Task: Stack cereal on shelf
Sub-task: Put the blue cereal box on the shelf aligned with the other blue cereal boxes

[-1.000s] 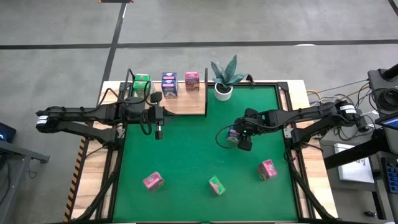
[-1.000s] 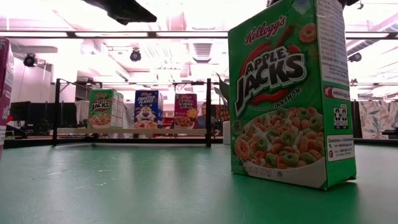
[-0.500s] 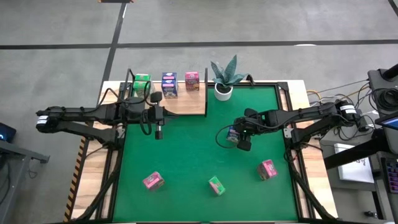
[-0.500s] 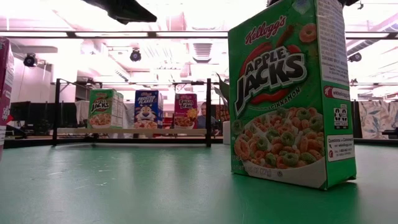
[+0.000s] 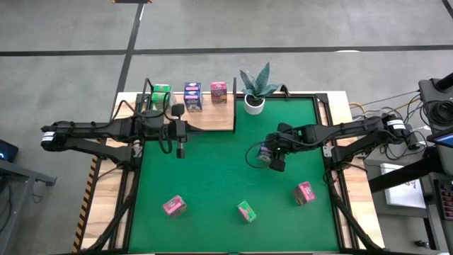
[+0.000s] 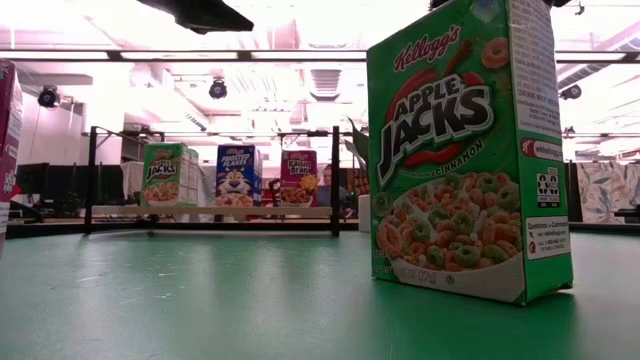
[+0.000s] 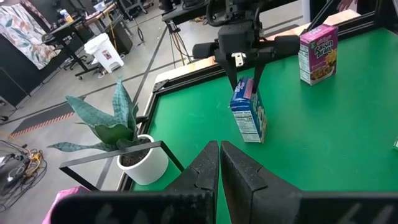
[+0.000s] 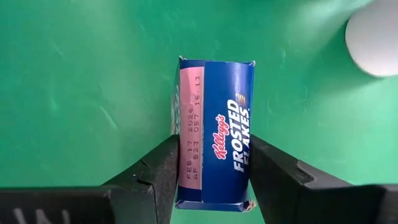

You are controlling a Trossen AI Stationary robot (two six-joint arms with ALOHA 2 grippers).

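Note:
A blue Frosted Flakes cereal box stands on its base on the green table, right of centre. My right gripper is shut on it from above. My left gripper is shut on nothing and hovers over the table's left part, near the shelf. The shelf, a light-wood board with black posts at the far left, carries a green, a blue and a pink cereal box, all upright. My right gripper pinches the blue box between its two fingers, one on each broad face near the top end. The fingers slant down from above and from the table's right. The box is upright, its base on the table.
Loose cereal boxes lie near the front edge: pink, green, pink. The green one looms in the low view. A potted plant stands right of the shelf. Green table lies bare between the arms.

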